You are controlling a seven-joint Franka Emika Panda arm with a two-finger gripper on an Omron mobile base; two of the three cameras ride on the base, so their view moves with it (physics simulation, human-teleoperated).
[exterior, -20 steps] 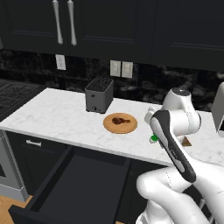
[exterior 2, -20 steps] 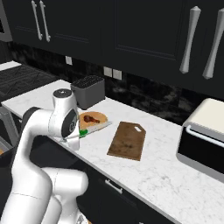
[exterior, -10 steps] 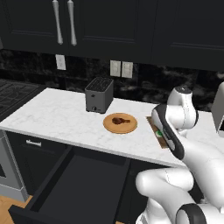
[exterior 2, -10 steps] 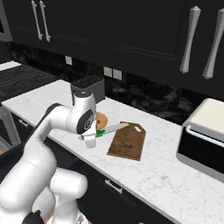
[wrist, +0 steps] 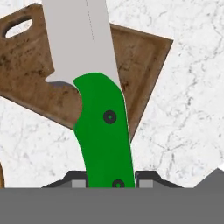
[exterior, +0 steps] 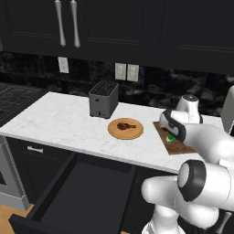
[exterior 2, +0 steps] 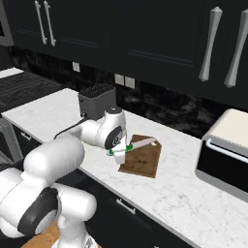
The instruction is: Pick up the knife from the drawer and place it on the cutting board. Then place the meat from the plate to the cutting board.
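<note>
While the fingers (wrist: 78, 184) pinch its green handle, the knife (wrist: 94, 105) hangs above the cutting board (wrist: 140, 61).

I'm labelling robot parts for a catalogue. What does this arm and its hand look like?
The arm is glossy white, built of rounded, bulbous segments with dark grey bands at the joints. A thin black cable runs along it near the wrist. The hand ends in two small dark finger tips with paler grey pads. No markings are legible.

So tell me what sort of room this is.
A kitchen, rendered rather than real: a marble-look counter under black cabinets, a toaster by the wall outlets, and a wooden cutting board.
</note>
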